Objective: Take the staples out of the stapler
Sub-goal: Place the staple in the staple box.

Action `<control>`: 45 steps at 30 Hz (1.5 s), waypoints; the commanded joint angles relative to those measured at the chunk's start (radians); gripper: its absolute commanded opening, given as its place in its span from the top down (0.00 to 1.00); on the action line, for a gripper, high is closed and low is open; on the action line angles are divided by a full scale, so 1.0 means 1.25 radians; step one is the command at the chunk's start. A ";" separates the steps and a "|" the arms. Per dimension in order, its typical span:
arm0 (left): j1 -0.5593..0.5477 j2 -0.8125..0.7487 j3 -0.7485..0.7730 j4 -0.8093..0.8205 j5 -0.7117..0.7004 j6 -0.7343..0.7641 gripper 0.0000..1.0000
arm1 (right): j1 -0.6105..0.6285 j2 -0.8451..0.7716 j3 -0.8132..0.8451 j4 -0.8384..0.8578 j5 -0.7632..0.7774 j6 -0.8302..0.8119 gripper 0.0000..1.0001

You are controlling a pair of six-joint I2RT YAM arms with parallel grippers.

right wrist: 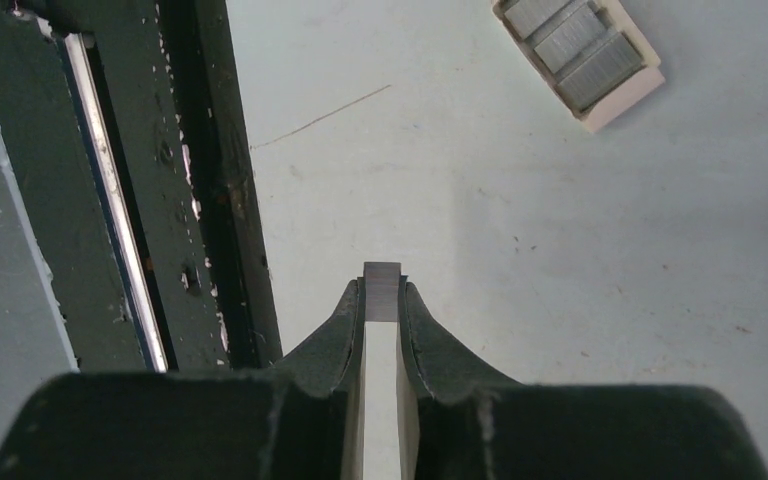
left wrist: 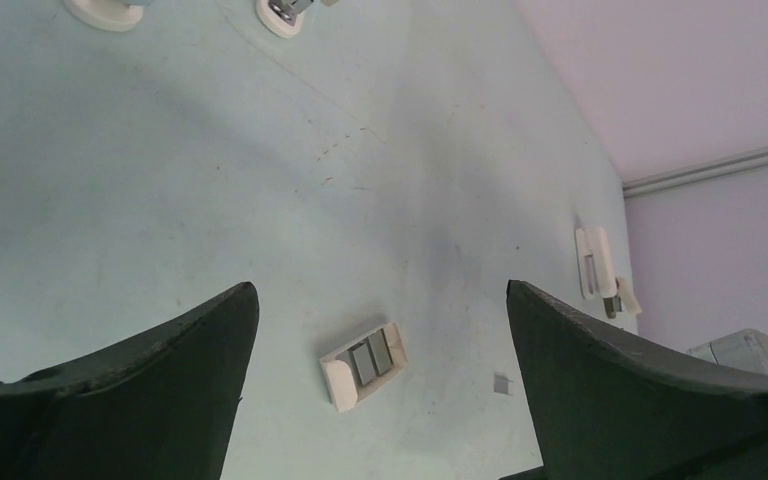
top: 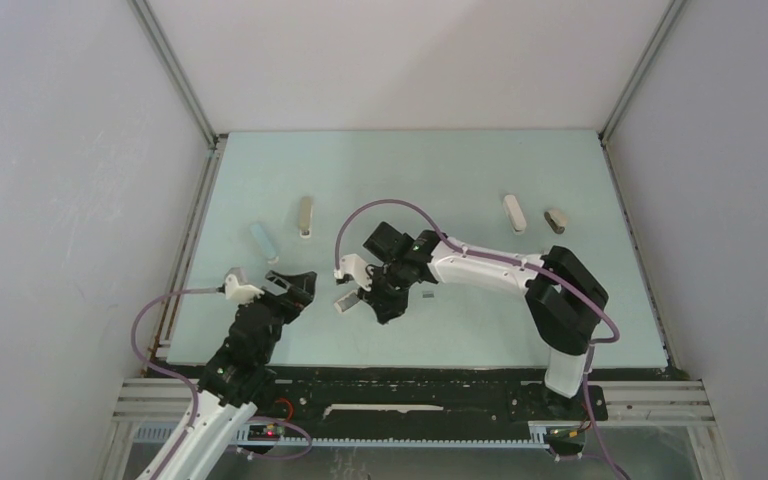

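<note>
My right gripper is shut on a short dark-grey strip of staples, whose end sticks out past the fingertips, above the table near its front edge. In the top view this gripper hangs just right of a small white box. Another tiny strip of staples lies loose on the table to its right. The white stapler lies at the back right, far from both grippers. My left gripper stands wide open with nothing in it; between its fingers I see the box farther off on the table.
The open box holds grey staple strips. A beige-grey bar and a pale blue piece lie at the back left. A small beige piece sits by the stapler. The dark front rail runs close to the right gripper.
</note>
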 commanded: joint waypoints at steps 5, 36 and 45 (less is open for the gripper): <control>0.006 -0.033 0.055 -0.060 -0.065 0.030 0.00 | 0.018 0.059 0.085 0.021 -0.005 0.064 0.91; 0.005 -0.121 0.054 -0.156 -0.112 0.016 0.00 | 0.042 0.210 0.254 0.118 0.214 0.337 0.91; 0.005 -0.122 0.051 -0.154 -0.113 0.016 0.00 | 0.051 0.225 0.261 0.117 0.241 0.375 0.89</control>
